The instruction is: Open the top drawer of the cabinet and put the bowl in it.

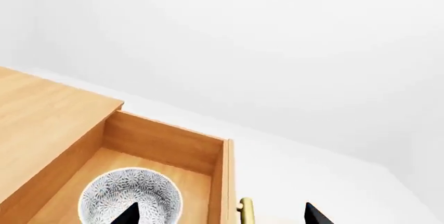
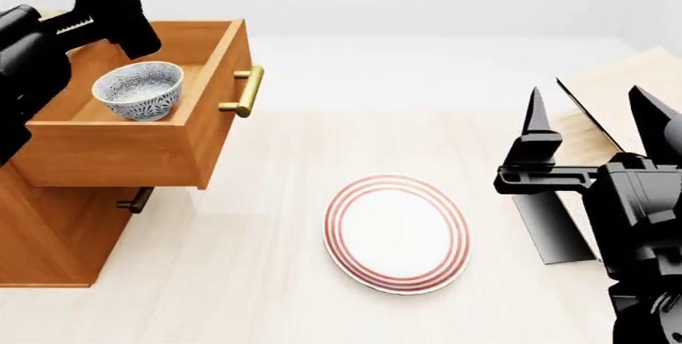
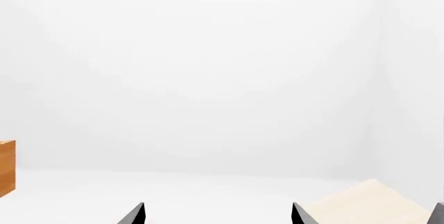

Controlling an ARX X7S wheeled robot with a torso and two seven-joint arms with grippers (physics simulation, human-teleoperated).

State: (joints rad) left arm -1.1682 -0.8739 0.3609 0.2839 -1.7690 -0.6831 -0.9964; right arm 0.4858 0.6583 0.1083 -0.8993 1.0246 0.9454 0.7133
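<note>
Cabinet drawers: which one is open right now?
The top drawer, pulled out with the speckled bowl sitting inside it. The drawer below, marked by its dark handle, remains flush with the cabinet.

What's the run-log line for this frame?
top drawer: open | bowl: inside, upright | left gripper: open, above drawer | right gripper: open, idle

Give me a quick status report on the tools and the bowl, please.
Left tool open, empty, above top drawer. Right tool open, idle. Bowl upright in the open drawer. Nothing in the way.
</note>
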